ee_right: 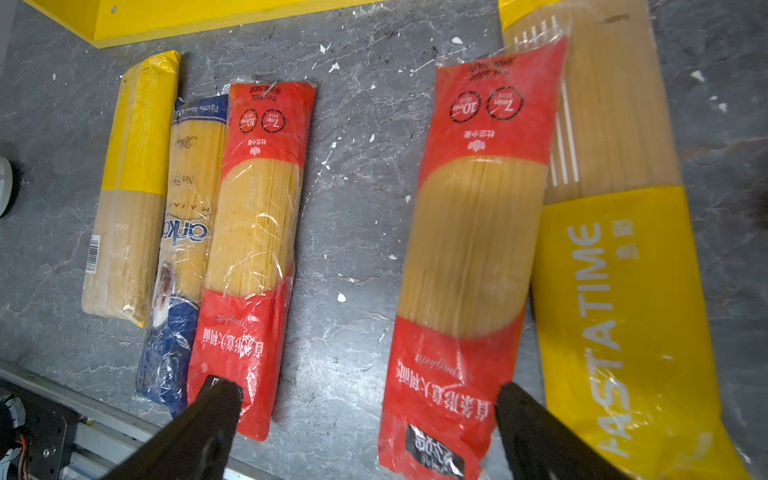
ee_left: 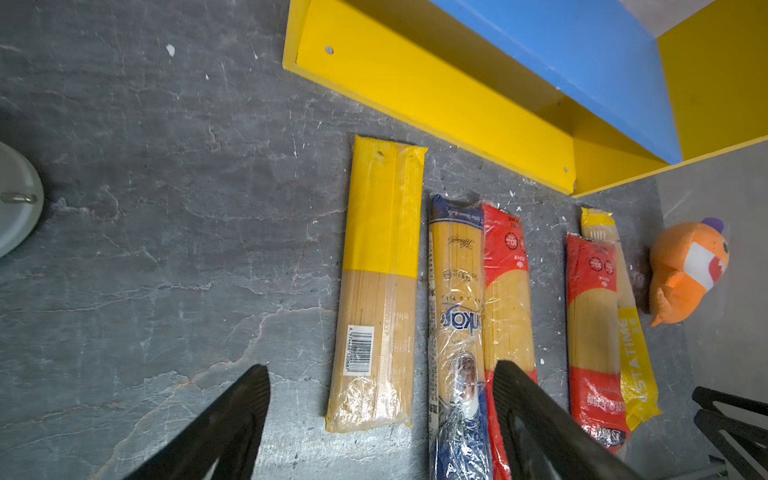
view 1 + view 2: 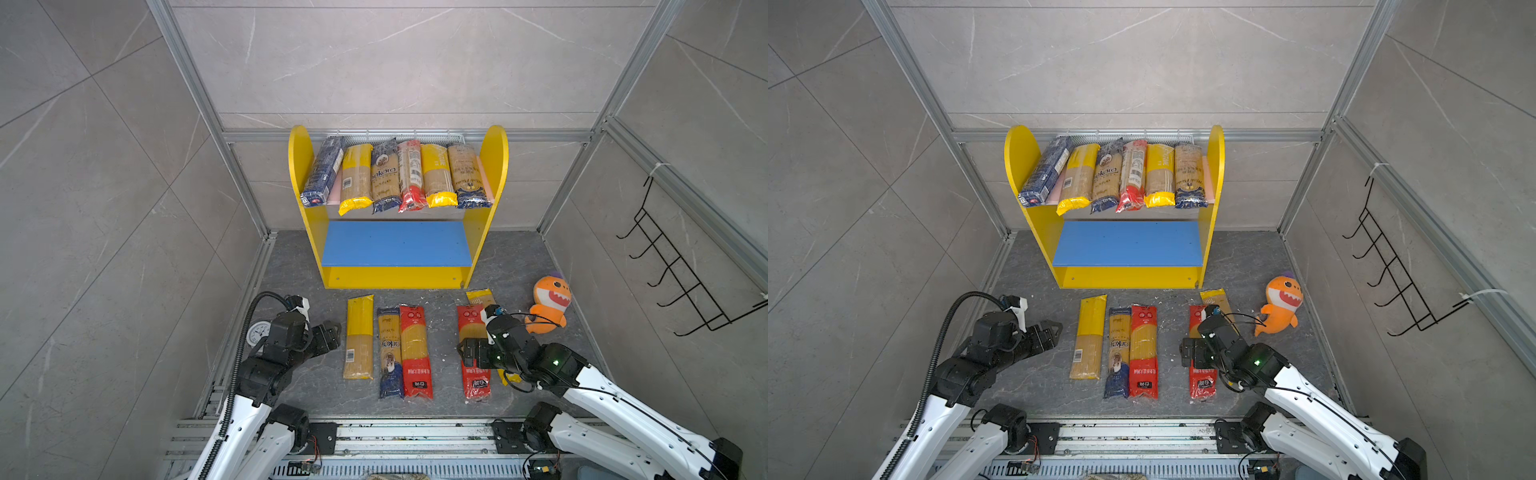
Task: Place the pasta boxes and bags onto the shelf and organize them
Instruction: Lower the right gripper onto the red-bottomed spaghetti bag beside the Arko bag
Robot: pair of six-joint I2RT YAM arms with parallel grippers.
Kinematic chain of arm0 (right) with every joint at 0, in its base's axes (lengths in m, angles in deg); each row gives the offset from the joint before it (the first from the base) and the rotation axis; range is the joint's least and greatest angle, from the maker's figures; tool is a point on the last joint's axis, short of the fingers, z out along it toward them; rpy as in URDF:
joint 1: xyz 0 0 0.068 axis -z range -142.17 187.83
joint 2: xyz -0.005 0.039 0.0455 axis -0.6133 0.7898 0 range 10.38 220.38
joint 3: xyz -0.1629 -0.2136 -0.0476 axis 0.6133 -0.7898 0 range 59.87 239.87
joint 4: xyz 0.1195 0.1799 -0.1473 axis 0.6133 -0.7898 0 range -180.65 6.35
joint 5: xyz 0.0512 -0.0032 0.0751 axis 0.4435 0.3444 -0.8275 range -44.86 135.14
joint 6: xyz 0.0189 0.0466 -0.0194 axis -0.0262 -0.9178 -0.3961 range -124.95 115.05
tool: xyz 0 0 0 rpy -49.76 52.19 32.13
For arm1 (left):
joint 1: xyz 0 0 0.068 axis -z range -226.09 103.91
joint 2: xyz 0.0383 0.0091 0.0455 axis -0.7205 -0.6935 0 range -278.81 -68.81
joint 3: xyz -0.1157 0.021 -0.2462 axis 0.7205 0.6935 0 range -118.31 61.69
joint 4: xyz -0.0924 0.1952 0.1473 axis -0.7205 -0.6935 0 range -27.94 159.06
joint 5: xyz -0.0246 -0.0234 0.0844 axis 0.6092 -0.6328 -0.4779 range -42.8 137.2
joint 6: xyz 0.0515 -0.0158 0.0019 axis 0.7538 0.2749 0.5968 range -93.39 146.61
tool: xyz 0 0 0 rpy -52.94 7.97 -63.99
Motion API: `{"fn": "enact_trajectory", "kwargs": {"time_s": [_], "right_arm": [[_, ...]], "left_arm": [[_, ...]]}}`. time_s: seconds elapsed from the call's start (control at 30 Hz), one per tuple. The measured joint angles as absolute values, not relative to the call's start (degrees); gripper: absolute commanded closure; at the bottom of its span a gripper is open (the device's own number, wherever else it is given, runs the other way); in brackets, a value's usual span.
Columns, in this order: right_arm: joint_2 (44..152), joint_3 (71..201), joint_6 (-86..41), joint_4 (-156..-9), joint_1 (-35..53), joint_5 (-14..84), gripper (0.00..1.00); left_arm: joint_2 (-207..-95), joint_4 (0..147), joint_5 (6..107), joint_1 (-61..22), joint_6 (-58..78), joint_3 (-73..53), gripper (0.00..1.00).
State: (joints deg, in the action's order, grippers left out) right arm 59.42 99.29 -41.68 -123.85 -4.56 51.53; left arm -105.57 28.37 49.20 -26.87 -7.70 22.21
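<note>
Jaws: left gripper [image 2: 380, 368] is spread wide and empty at lower left in both top views. Right gripper [image 1: 368, 385] is wide too, holding nothing, poised over the right red bag [image 1: 469, 249], likely lining up a grab across its width.
Shelf [image 3: 297, 166]: upper centre, back to the wall.
Top row [image 3: 399, 174]: six packs on the pink board, front-to-back and side by side so they all fit, near ends overhanging.
Blue board [image 3: 395, 243]: bare, the likely home for the rest.
Floor trio: yellow bag [image 3: 359, 336], navy bag [image 3: 390, 353] and centre red bag [image 3: 415, 353] lie lower centre, parallel, with narrow sides easy to straddle.
Pastatime bag [image 1: 615, 249]: tucked under the right red bag's edge.
Shark [image 3: 548, 305]: right of centre, not part of the job.
</note>
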Motion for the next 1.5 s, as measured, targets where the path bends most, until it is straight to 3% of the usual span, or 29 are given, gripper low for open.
{"fn": "enact_trajectory", "kwargs": {"time_s": [0.57,1.23,1.5], "right_arm": [[78.35,98.20,-45.53,-111.90,-15.18,52.02,0.00],[96.95,107.11,-51.95,-106.32,-26.29,55.25,0.00],[102.11,109.02,-54.03,-105.60,-28.60,56.08,0.00]], "left_arm": [[-119.20,38.95,40.85,-9.67,-12.50,30.93,0.13],[-118.81,42.58,33.97,-8.47,-12.88,33.64,0.11],[-116.34,42.10,32.31,-8.47,-12.15,34.69,0.01]]}}
